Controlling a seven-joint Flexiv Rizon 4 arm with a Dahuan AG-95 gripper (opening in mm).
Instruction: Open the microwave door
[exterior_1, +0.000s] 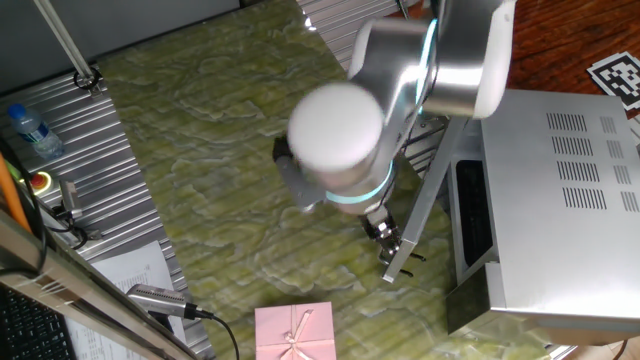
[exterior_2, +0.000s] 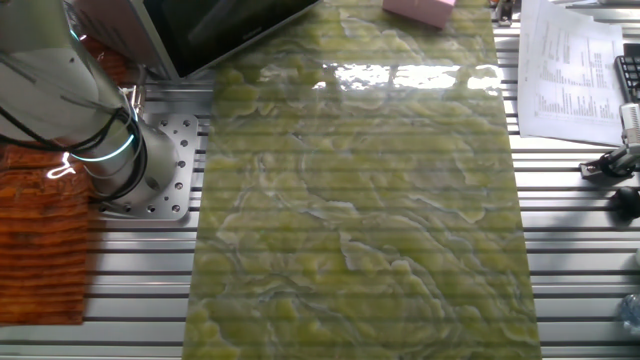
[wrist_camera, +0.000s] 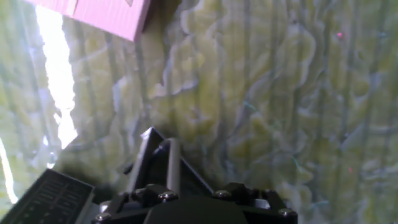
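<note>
Over on the right side of the desk (exterior_1: 200, 200) sits the microwave (exterior_1: 560, 200), vented top up. Its microwave door (exterior_1: 420, 215) is swung out partway, so you can see the dark cavity behind it. The claw (exterior_1: 385, 235) is right at the door's outer edge, down near the handle end, but honestly can't tell how wide it's spread or if it's gripping. Pink box (exterior_1: 293, 332) is near the desk's front edge.

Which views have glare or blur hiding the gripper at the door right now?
One fixed view: the arm's blurred white joint leaves the gripper in view beside the microwave door. Other fixed view: window glare on the green mat, gripper absent. Hand view: blown-out streak at left, pink box soft.
</note>
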